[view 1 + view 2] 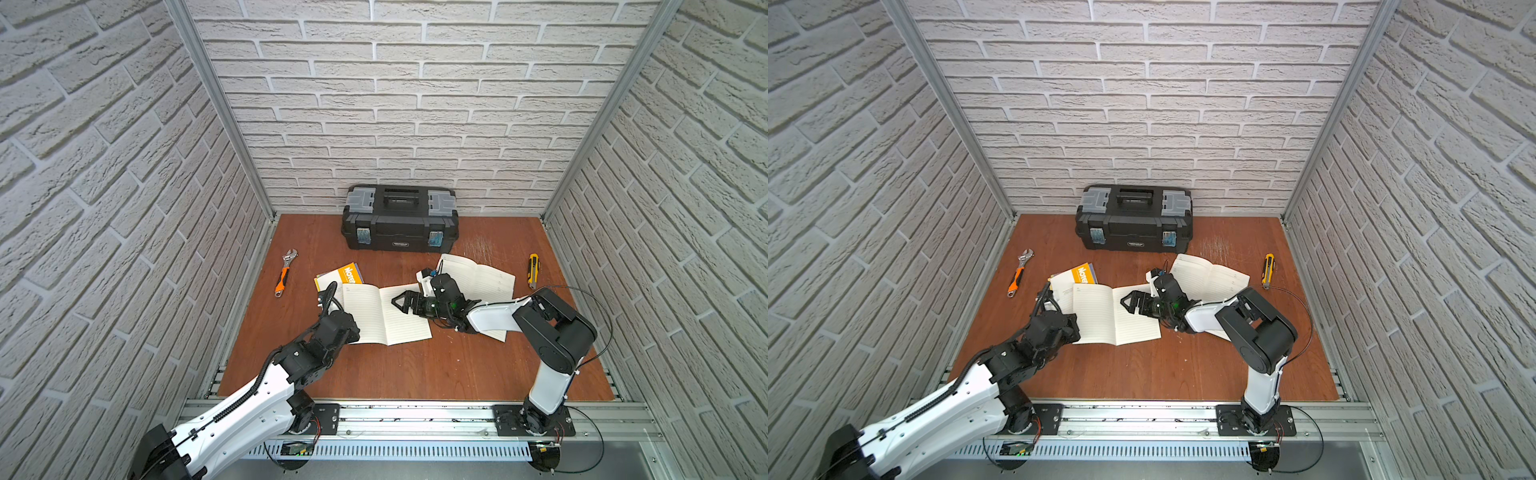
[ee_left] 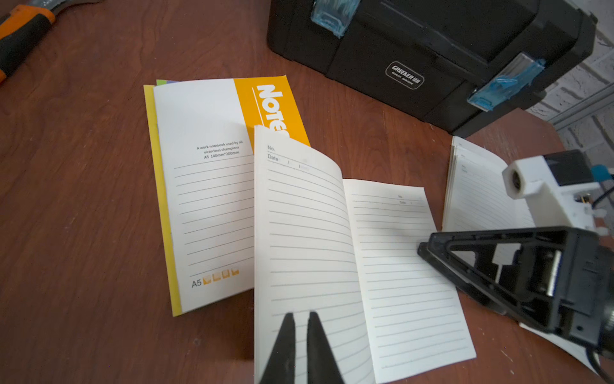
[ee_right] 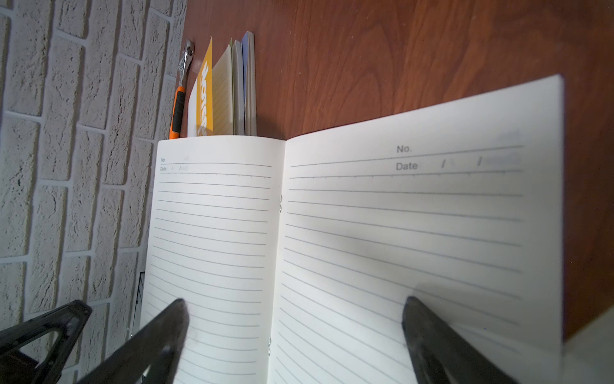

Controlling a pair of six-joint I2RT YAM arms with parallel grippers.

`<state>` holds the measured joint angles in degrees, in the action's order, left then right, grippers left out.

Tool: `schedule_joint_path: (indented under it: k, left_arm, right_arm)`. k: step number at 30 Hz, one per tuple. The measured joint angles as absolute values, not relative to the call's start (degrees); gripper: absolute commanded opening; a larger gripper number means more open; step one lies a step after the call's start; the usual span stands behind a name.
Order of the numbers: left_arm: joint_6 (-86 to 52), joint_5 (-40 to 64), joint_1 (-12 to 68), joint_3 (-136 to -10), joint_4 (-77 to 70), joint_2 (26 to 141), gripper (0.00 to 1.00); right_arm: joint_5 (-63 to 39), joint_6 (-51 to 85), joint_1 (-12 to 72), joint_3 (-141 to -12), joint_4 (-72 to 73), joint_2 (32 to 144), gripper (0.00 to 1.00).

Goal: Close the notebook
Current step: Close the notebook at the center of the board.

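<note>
The notebook (image 1: 386, 313) (image 1: 1115, 313) lies open on the wooden table, lined pages up. Its left page (image 2: 299, 232) bows up a little. My left gripper (image 2: 300, 316) is shut, its thin black fingertips close together over the near part of that left page, with nothing seen between them. In both top views the left wrist (image 1: 336, 328) hides those fingers at the notebook's near left corner. My right gripper (image 3: 295, 304) (image 1: 401, 301) is open, its two fingers spread wide just above the pages (image 3: 332, 232), both to the right of the spine.
A stack of closed notebooks (image 1: 338, 276) with an orange cover on top lies partly under the open one's far left. A second open notebook (image 1: 478, 276) lies under the right arm. Black toolbox (image 1: 401, 220) at the back, wrench (image 1: 284, 272) left, utility knife (image 1: 533, 270) right.
</note>
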<state>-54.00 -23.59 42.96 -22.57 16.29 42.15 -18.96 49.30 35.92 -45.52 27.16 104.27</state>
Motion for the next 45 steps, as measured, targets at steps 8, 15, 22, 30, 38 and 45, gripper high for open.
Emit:
schedule_joint_path:
  k: [8,15,22,30,38,45]
  left_arm:
    - [-56.3,-24.4,42.7,-26.5,22.7,42.5,0.49]
    - [-60.6,-18.3,36.5,-22.9,21.0,36.5,0.51]
    - [-63.9,-9.7,31.2,-18.8,17.3,36.4,0.51]
    - [-66.1,-2.4,28.5,-15.0,8.6,40.0,0.47]
    - [-65.5,1.0,28.2,-15.2,4.3,42.9,0.05]
    - [-63.3,1.4,28.3,-17.8,4.6,43.9,0.00]
  right_arm:
    - [-19.0,49.3,35.9,-45.5,27.2,104.3,1.00]
    - [-19.2,49.3,35.9,-45.5,27.7,104.5,1.00]
    - [-19.2,49.3,35.9,-45.5,27.7,104.5,1.00]
    - [-19.2,49.3,35.9,-45.5,27.7,104.5,1.00]
    - [-19.2,49.3,35.9,-45.5,27.7,104.5,1.00]
    - [-20.3,49.5,35.9,-44.8,29.5,104.6,1.00]
